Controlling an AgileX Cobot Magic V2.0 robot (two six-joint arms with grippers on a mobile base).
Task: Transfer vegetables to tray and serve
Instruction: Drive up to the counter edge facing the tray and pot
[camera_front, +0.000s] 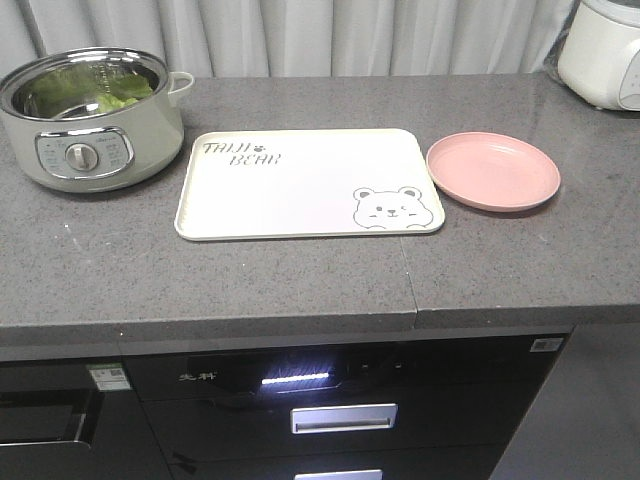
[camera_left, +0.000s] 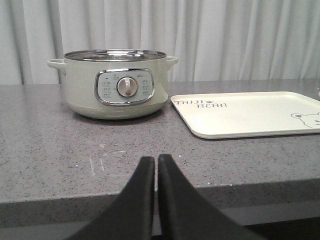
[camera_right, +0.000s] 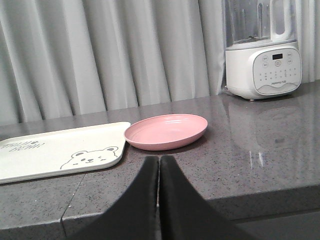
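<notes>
Vegetables (camera_front: 118, 98) sit in the pot (camera_front: 90, 150), tray (camera_front: 300, 195) bare. Our left end effector (camera_left: 156, 160) and right end effector (camera_right: 159, 161) are closed, empty; limp leaves could slip mid-carry.

On my left wrist feed the left gripper (camera_left: 156, 159) has its two black jaws pressed together, with only a thin seam showing between them from base to tip. They rise from the bottom edge of the view to a blunt point, aimed straight ahead and roughly level. The right gripper (camera_right: 159, 160) looks the same on my right wrist feed: jaws closed tip to tip, centred low in the view and pointing forward. I can't see the wrists or arms behind them.
</notes>
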